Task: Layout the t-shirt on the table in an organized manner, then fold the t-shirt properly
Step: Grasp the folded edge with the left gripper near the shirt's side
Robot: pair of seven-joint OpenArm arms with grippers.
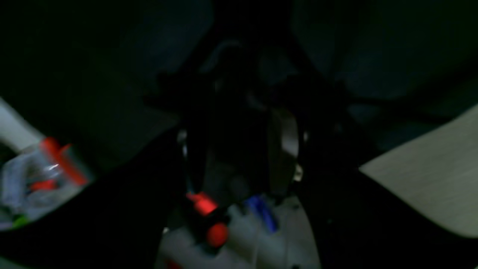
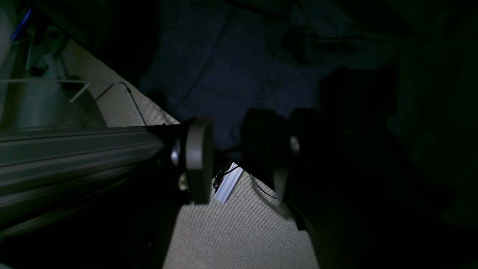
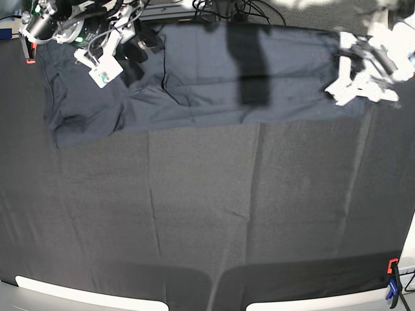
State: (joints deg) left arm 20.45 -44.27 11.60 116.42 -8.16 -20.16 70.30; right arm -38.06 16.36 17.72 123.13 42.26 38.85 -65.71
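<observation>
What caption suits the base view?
The t-shirt lies spread along the table's far edge, with left gripper and right gripper at its ends.

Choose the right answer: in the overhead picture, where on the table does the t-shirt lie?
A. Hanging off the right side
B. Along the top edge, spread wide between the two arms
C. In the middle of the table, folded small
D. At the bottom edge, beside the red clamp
B: in the base view the t-shirt stretches across the top strip of the table, from the right gripper to the left gripper.
</observation>
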